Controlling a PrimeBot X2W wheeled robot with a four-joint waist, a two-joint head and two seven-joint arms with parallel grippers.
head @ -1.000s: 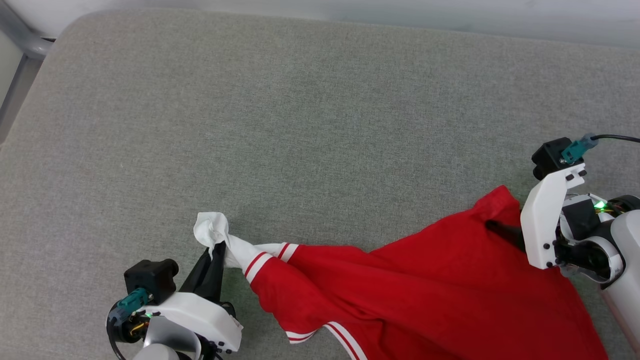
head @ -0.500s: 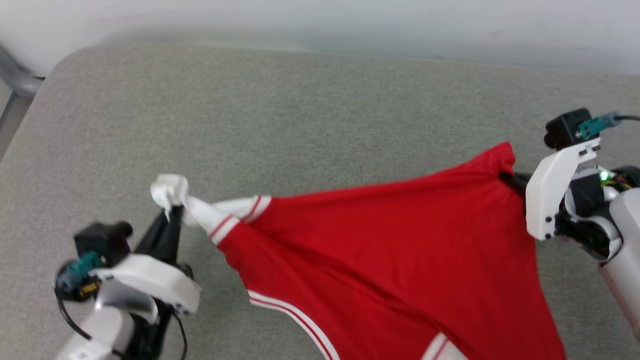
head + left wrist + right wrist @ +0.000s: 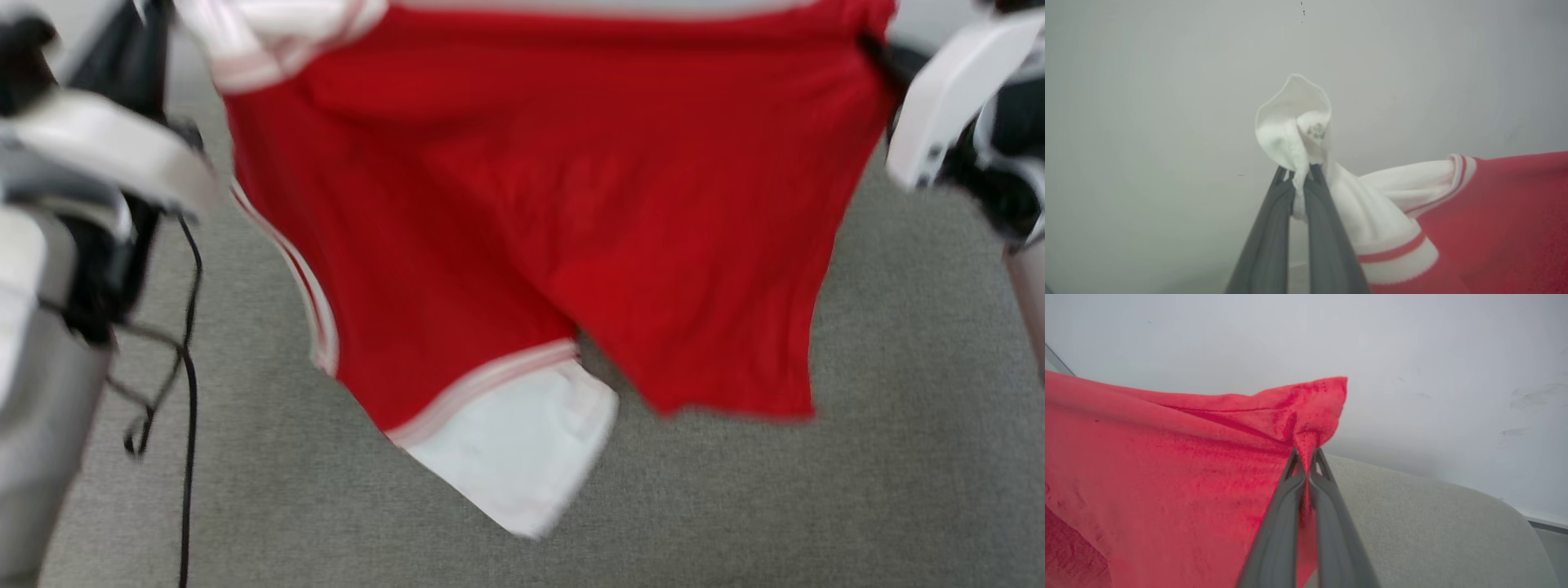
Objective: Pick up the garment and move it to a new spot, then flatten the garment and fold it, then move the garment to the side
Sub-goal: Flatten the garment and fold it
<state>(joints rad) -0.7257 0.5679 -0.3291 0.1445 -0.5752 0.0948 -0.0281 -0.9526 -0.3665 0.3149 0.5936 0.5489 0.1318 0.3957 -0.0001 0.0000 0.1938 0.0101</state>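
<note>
Head view, blurred: the shirt (image 3: 522,204) hangs spread like a curtain above the table (image 3: 898,490). It is smooth red knit, with a white sleeve (image 3: 514,465) drooping lowest and red-and-white striped trim at the seams. The table is covered in coarse grey woven cloth. A thin black cable (image 3: 189,457) dangles above it. In the left wrist view the left tool (image 3: 1299,174) is closed on the second sleeve (image 3: 1294,118), which is bunched into a twist between the slim dark fingers. In the right wrist view the right tool (image 3: 1306,455) is clamped on a puckered red corner of the shirt, above the table's rounded corner.
</note>
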